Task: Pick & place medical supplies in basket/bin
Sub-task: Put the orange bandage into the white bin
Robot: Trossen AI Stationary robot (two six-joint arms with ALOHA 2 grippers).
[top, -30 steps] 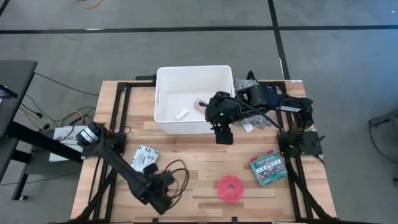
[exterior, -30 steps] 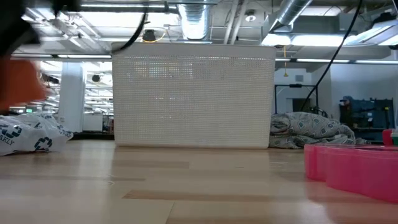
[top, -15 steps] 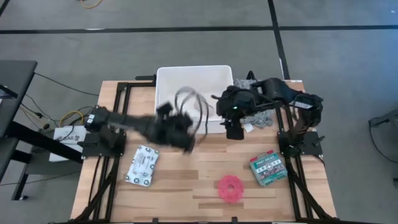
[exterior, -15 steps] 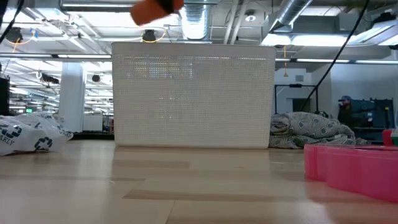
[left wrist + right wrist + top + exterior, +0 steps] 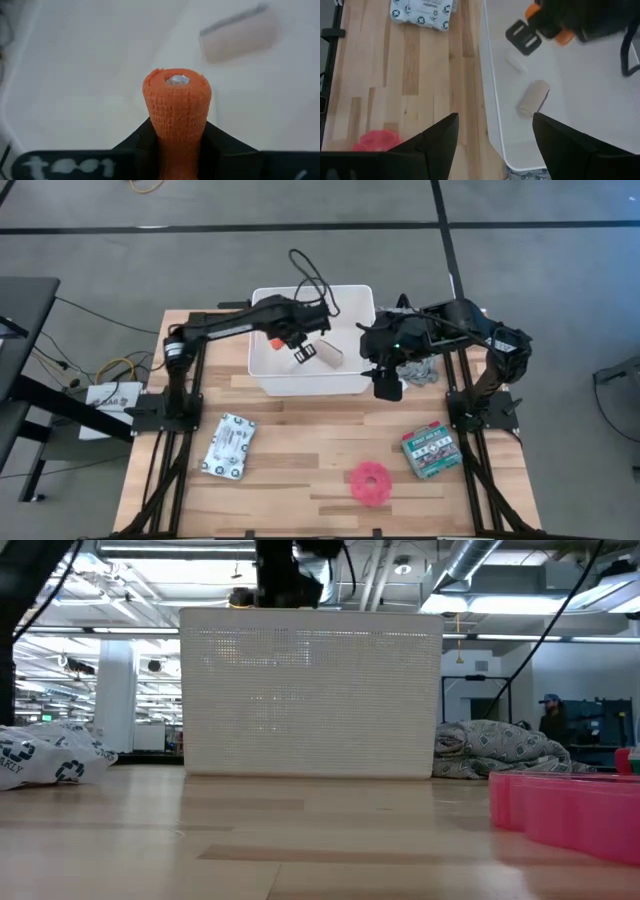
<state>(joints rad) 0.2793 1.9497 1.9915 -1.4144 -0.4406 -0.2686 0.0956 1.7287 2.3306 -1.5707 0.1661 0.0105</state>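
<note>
Left claw (image 5: 300, 345) over white tub (image 5: 262, 370), clamped on orange cylinder (image 5: 177, 107); cylinder held above tub floor, not resting. Beige roll (image 5: 534, 97) and small white piece (image 5: 516, 63) already inside tub. Right claw (image 5: 492, 135) apart, empty, hovering at tub's near right corner. Step in hand: release. Judgement: lower a little, keep cylinder clear of beige roll and rim, then part fingers fully and lift straight up.

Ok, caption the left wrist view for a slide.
Left claw holds the orange textured cylinder above the large white plastic tub, beige roll inside.
</note>
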